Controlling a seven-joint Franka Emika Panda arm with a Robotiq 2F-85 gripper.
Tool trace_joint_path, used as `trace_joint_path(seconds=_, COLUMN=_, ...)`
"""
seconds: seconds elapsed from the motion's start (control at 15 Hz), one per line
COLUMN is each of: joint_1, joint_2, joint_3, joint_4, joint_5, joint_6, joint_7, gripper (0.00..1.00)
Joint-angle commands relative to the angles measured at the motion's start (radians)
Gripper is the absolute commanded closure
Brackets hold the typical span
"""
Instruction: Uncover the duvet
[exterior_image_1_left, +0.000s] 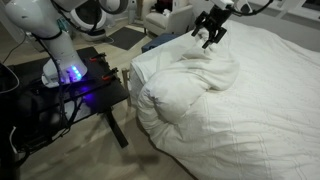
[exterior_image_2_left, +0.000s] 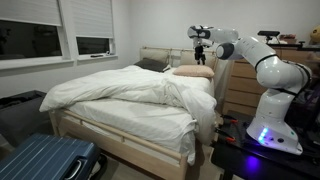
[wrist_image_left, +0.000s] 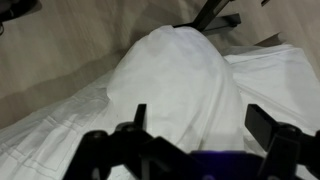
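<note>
Plainly, the claw (exterior_image_1_left: 212, 30) is held spread wide and empty, with nothing pinched between its jaws. The duvet (exterior_image_1_left: 230, 100) is seen directly beneath it, bunched into a puffy mound (wrist_image_left: 175, 80) just under the claw, and is spread away from it across the bed (exterior_image_2_left: 110, 140). The approach is judged to be the step in hand, since no fold is gripped yet. Next, the claw would need to be lowered onto the mound's crest, a thick fold caught between the jaws, and the cover drawn back.
</note>
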Motion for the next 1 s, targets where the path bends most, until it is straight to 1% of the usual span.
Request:
trace_joint_path(seconds=0.0, joint_1=-0.025, joint_2=0.039, joint_3=0.016, joint_4=0.028, joint_5=0.020, joint_6=0.021, joint_7=-0.041, gripper=0.00)
trace_joint_path(seconds=0.33, joint_1=-0.052, joint_2=0.091, joint_3=0.038, joint_4=0.033, joint_5=0.050, joint_6=0.099, joint_7=-0.033, gripper=0.00)
trace_joint_path(seconds=0.67, joint_1=-0.067, joint_2=0.159, joint_3=0.052, joint_4=0.033, joint_5=0.056, joint_6=0.219, joint_7=-0.024, gripper=0.00)
trace_joint_path(seconds=0.93, joint_1=-0.091, joint_2=0.216, joint_3=0.077, joint_4=0.038, joint_5=0.099, joint_6=0.310, joint_7=-0.013, gripper=0.00)
